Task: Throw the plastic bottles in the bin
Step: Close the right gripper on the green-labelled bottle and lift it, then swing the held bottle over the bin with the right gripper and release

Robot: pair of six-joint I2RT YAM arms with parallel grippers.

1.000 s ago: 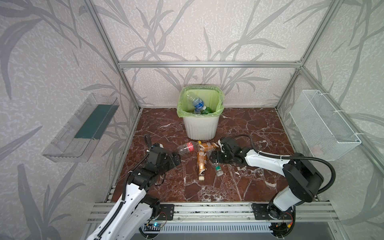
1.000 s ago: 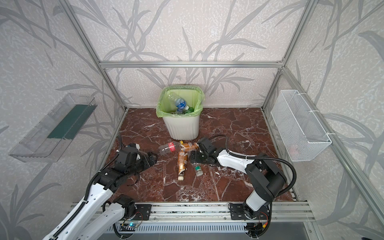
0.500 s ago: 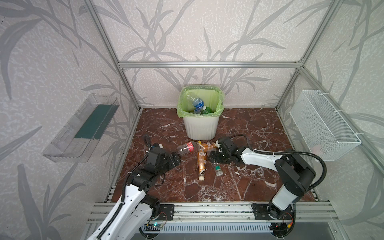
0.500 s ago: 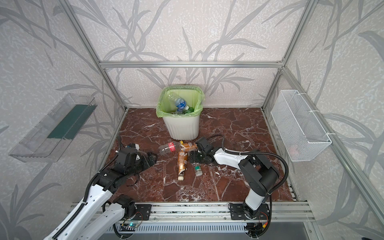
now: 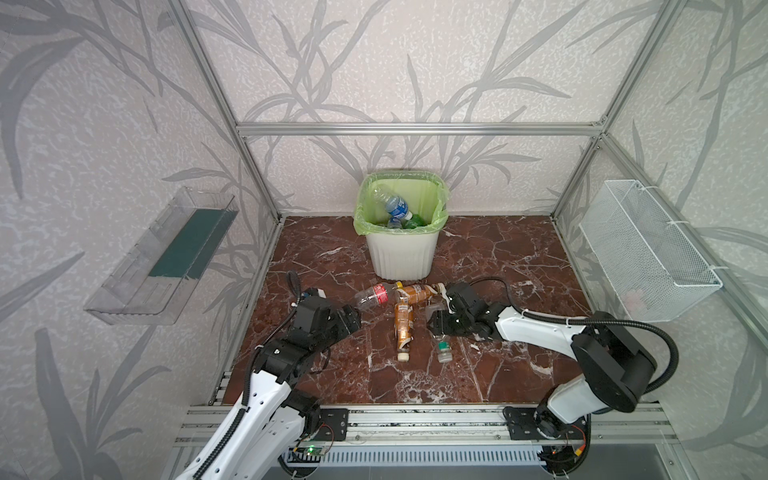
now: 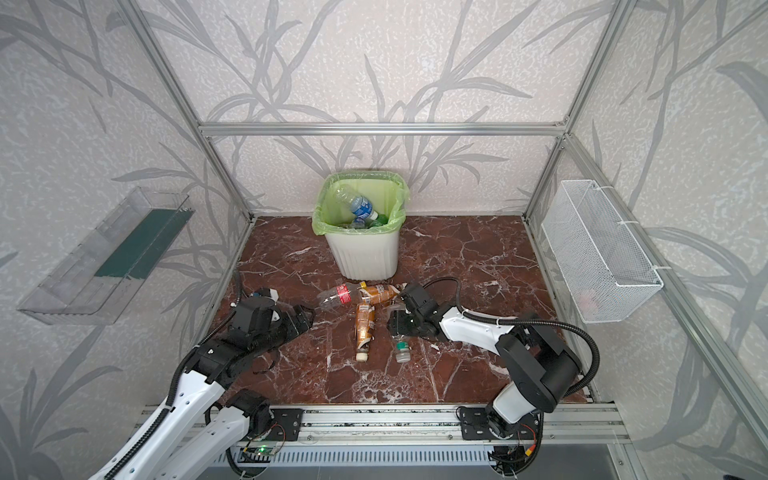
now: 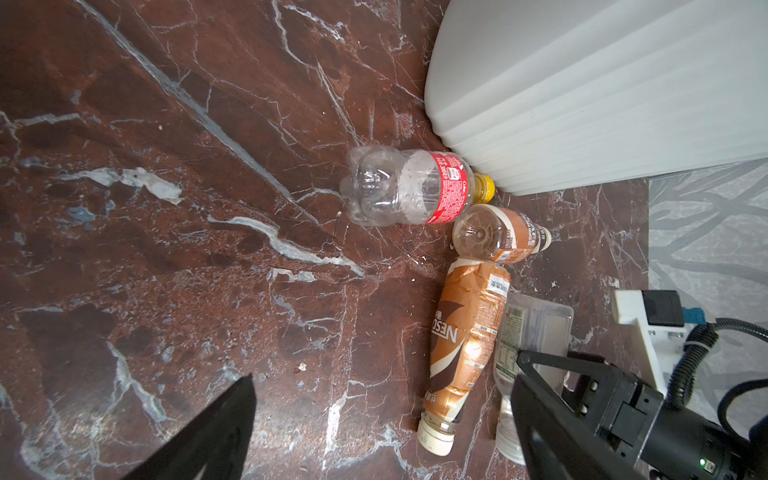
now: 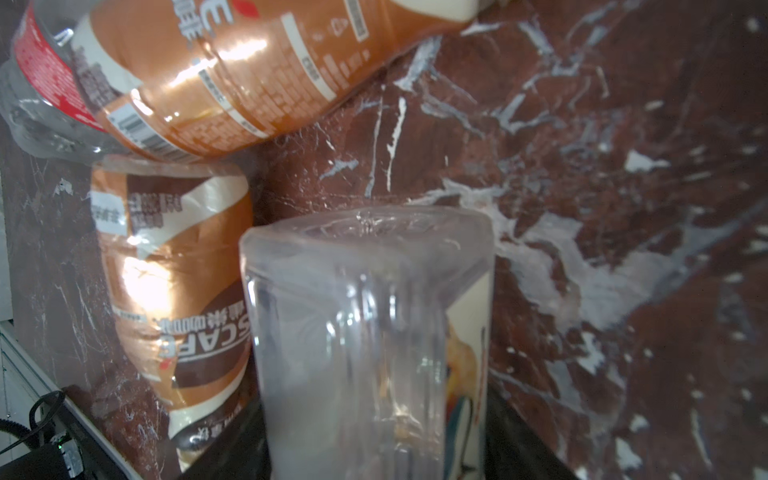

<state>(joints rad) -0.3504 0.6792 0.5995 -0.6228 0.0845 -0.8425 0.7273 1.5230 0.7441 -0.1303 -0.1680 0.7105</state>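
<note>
My right gripper (image 5: 436, 326) straddles the clear green-banded bottle (image 8: 365, 311) lying on the marble floor (image 5: 498, 257), jaws close against its flattened sides. Whether they bite, I cannot tell. I'd squeeze gently, since thin, slick, crushed plastic buckles and pops free. Then I'd lift straight up, clear of the amber Nescafé bottle (image 7: 465, 332) just beside it, and carry it to the ribbed white bin (image 5: 401, 257) — green-lined, just behind the cluster. My left gripper (image 5: 348, 322) gapes empty near the red-labelled bottle (image 7: 407, 187).

Four bottles (image 5: 405, 322) lie clustered on the floor (image 5: 498, 257) before the bin (image 5: 402, 257).
</note>
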